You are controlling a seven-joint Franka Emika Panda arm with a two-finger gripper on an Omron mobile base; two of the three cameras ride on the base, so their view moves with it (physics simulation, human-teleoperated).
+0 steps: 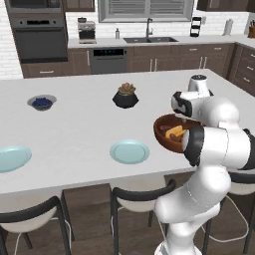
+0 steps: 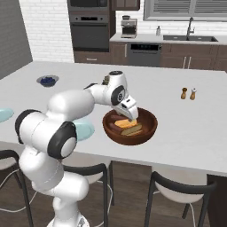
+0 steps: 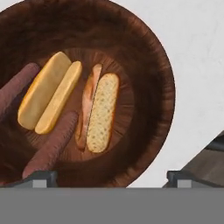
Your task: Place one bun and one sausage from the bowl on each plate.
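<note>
The arm bends forward and down, its pincer (image 3: pixel 111 177) pointing downward with the jaws spread wide, holding nothing.

White brick wall (image 1: pixel 224 20) behind dark wood cabinets (image 1: pixel 164 59), a window (image 1: pixel 144 9), black oven (image 1: pixel 39 42), pale island counter (image 1: pixel 79 124)

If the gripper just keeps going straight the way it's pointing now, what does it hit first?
Most likely the contents of the bowl: the gripper looks straight down into it, with the right-hand bun nearest the middle of the line and a sausage beside it. Depth is unclear.
</note>
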